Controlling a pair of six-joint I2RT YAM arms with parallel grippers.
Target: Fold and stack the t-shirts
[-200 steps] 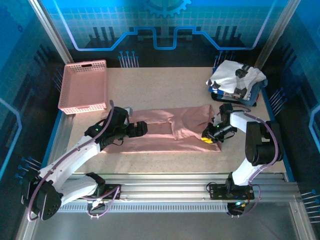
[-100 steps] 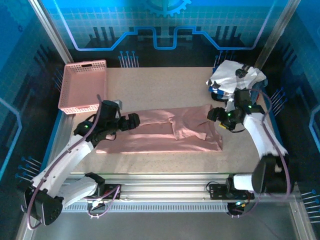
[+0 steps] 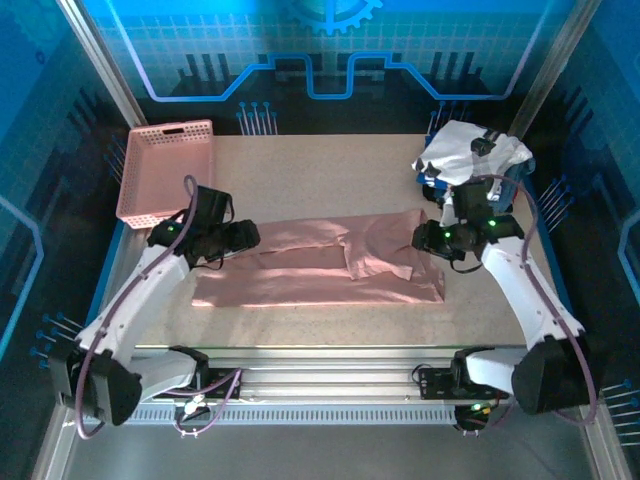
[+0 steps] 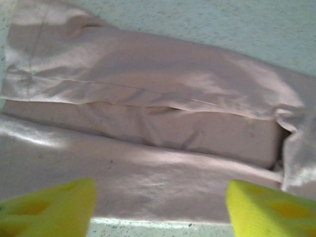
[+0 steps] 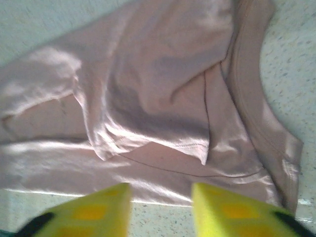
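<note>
Top external view puts the dusty-pink t-shirt point(image 3: 320, 265) as a long folded band running left to right across the middle of the table point(image 3: 330, 165), nearer its front edge than its back. The left gripper point(image 3: 240, 237) hangs over the band's far left corner and the right gripper point(image 3: 425, 238) over its far right corner. In the left wrist view the yellow fingertips point(image 4: 54, 207) stand wide apart with only cloth below them. In the right wrist view the fingertips point(image 5: 89, 212) stand closer together but still parted, with nothing pinched, so we read both claws as spread and empty. The white t-shirt point(image 3: 470, 150) with black patches lies heaped in the far right corner on the navy one point(image 3: 520, 178), and the pink basket point(image 3: 165, 170) sits at the far left corner. We judge that the next fold means pinching both ends and bringing them over together. The main risk is layers: the band is doubled, with a loose flap lying over its right half, and a shallow pinch could take only the top sheet, so the fold would open as it lifts. If one arm leads, the band could skew or wrinkle. The right arm also works just beside the heap, and a wide swing could drag it.
</note>
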